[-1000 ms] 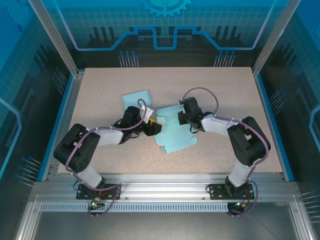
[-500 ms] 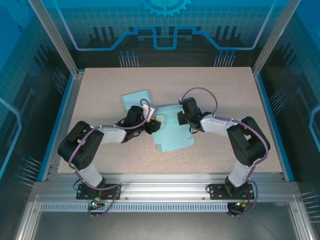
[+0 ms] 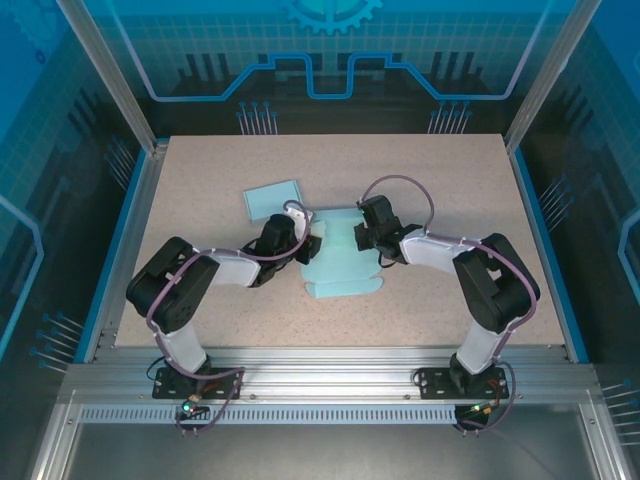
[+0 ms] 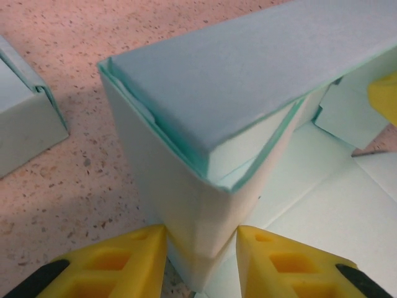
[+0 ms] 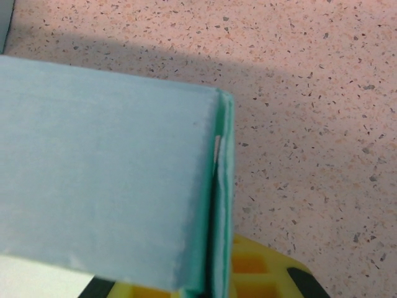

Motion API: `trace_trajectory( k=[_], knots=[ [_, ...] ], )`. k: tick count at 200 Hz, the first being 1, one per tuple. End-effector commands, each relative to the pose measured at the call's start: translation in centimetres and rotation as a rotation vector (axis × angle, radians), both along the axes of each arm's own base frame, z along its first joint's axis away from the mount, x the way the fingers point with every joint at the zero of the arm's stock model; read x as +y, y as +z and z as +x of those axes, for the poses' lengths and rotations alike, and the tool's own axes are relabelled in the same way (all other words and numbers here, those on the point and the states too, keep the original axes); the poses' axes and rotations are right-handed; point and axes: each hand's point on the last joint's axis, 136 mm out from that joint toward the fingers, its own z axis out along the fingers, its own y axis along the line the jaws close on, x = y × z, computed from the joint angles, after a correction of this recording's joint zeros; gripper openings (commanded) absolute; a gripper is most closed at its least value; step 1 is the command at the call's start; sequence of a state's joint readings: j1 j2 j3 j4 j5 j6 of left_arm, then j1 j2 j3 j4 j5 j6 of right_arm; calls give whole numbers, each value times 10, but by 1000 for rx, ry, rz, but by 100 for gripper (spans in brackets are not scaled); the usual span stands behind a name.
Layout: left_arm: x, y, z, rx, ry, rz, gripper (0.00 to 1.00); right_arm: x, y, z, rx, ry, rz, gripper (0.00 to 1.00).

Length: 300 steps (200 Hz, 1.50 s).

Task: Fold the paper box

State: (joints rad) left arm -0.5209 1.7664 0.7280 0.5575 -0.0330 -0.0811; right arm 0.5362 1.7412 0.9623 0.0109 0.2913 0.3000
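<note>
Nudged leftward in the past second, the light, crease-prone paper box (image 3: 340,265) sits mid-bench (image 3: 450,180). Left tool (image 4: 200,264) has narrowed onto a raised corner, and right tool (image 3: 362,240) pinches the opposite wall. Doubled folded edges look the safest holds.

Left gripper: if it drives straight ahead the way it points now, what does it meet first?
The paper box. Its upright corner sits right between the fingers of the left gripper, so any advance would likely press straight into that folded wall.
</note>
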Motion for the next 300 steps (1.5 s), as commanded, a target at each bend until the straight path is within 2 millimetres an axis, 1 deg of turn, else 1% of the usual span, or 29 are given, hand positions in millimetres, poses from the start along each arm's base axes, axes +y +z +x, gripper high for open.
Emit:
trace_trajectory(
  k=[1,46,58,76,87,96,119,129,143,163,179,197,211,240,261,281,300],
  knots=[
    [-9,21,19,-84,42,-55,33,21,-11,-18,63,80,5,7],
    [-7,22,29,-122,93,-68,30,22,-10,-19,66,84,14,7],
    [-3,20,33,-119,129,-68,26,22,-11,-20,70,84,15,7],
    [1,13,36,-111,170,-70,23,23,-11,-21,74,86,22,7],
    [8,11,39,-93,227,-71,17,23,-11,-21,74,85,24,7],
    [13,11,42,-83,258,-61,17,24,-10,-21,74,86,26,7],
    [14,16,45,-76,280,-58,12,24,-10,-21,76,83,31,7],
    [13,17,45,-79,288,-56,6,24,-10,-22,78,76,33,7],
    [10,19,42,-76,280,-47,2,20,-9,-22,88,47,27,7],
    [3,28,29,-54,258,-34,0,12,-4,-26,111,-1,12,7],
    [-4,36,15,23,238,-32,1,4,1,-34,143,-41,-23,7],
    [-12,40,-9,152,216,-20,1,-7,12,-46,178,-94,-88,8],
    [-14,41,-28,233,208,-19,1,-13,19,-56,209,-115,-120,9],
    [-13,36,-67,404,213,-52,0,-17,26,-78,272,-113,-150,11],
    [-12,26,-92,522,197,-51,0,-23,25,-91,306,-120,-211,12],
    [-13,19,-109,590,190,-49,0,-27,21,-99,317,-118,-280,13],
    [-11,14,-116,622,198,-39,0,-29,12,-102,334,-121,-333,13]
  ],
)
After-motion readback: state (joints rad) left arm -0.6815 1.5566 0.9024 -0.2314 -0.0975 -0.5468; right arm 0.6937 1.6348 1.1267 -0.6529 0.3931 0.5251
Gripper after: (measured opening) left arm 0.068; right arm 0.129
